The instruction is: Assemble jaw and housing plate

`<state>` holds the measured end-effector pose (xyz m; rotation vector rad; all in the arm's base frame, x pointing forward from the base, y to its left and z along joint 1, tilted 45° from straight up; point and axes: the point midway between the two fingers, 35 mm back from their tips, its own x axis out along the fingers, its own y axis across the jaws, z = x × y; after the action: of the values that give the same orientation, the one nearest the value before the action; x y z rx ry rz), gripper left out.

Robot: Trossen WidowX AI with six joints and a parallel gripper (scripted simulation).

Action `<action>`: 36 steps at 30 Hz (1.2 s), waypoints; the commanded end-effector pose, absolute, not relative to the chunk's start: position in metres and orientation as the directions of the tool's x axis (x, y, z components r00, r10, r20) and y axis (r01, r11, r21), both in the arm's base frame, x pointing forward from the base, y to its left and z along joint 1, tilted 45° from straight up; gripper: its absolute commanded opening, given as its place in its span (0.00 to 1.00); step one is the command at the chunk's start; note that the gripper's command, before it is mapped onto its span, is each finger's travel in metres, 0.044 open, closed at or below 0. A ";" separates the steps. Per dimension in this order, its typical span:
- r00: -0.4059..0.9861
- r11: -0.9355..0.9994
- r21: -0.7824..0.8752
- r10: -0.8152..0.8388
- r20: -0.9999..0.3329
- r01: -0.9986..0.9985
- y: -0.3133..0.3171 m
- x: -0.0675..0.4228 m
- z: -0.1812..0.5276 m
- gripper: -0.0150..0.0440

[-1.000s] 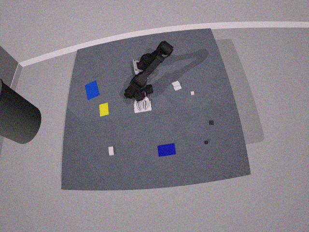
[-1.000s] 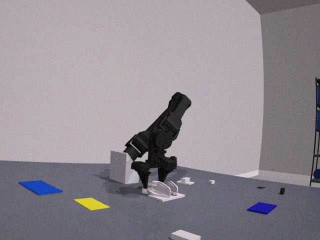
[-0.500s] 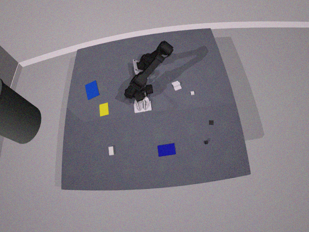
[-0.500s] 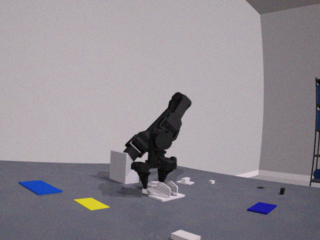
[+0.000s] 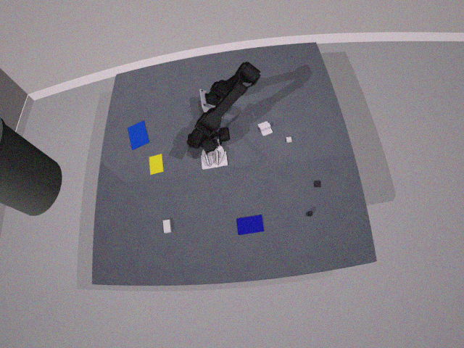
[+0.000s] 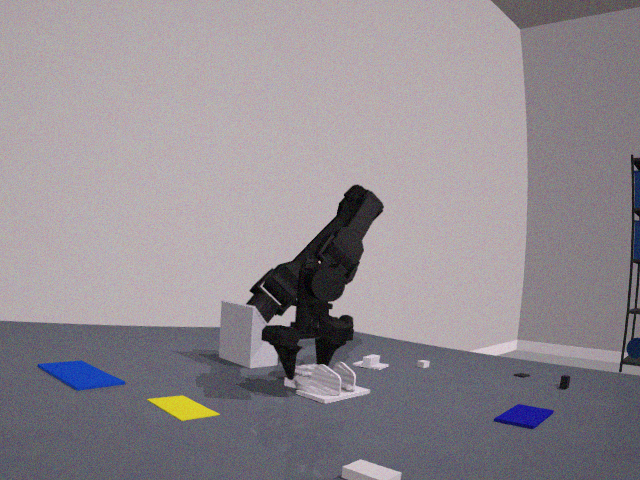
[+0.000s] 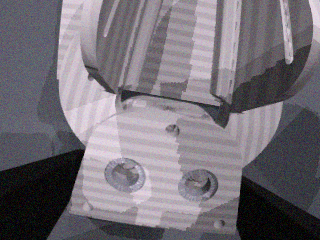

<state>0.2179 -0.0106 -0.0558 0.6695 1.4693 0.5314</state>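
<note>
The housing plate (image 6: 290, 383) (image 7: 157, 157) is gripped between the wide-set jaws; in the wrist view, curved white pieces (image 5: 218, 156) (image 6: 321, 381) (image 7: 260, 60) lie at its twelve o'clock.

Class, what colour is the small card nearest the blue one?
Yellow card: plain yellow, clearest from the top.
</note>
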 end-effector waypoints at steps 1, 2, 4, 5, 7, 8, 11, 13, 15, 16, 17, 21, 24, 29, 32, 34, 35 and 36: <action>0.050 0.712 0.697 0.696 -0.716 0.078 -0.010 0.218 -0.056 0.85; 0.050 0.712 0.697 0.696 -0.716 0.078 -0.010 0.218 -0.056 0.85; 0.050 0.712 0.697 0.696 -0.716 0.078 -0.010 0.218 -0.056 0.85; 0.050 0.712 0.697 0.696 -0.716 0.078 -0.010 0.218 -0.056 0.85; 0.050 0.712 0.697 0.696 -0.716 0.078 -0.010 0.218 -0.057 0.85; 0.050 0.712 0.698 0.696 -0.716 0.078 -0.009 0.218 -0.057 0.85; 0.050 0.712 0.698 0.696 -0.716 0.077 -0.008 0.218 -0.058 0.85; 0.050 0.712 0.698 0.696 -0.716 0.077 -0.008 0.218 -0.058 0.85; 0.050 0.712 0.698 0.696 -0.716 0.077 -0.008 0.218 -0.058 0.85; 0.050 0.712 0.698 0.696 -0.716 0.077 -0.008 0.218 -0.058 0.85; 0.050 0.712 0.698 0.696 -0.716 0.077 -0.008 0.218 -0.058 0.85; 0.050 0.712 0.698 0.696 -0.716 0.080 -0.007 0.218 -0.059 0.85; 0.050 0.712 0.698 0.696 -0.716 0.080 -0.007 0.218 -0.060 0.85; 0.050 0.712 0.698 0.696 -0.716 0.080 -0.007 0.218 -0.060 0.85; 0.050 0.712 0.698 0.696 -0.716 0.079 -0.006 0.218 -0.060 0.85; 0.050 0.712 0.698 0.696 -0.716 0.079 -0.005 0.218 -0.061 0.85; 0.050 0.712 0.698 0.696 -0.716 0.079 -0.005 0.218 -0.061 0.85; 0.050 0.712 0.698 0.696 -0.716 0.079 -0.005 0.218 -0.061 0.85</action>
<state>0.2181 -0.0061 -0.0605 0.6739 1.4687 0.5291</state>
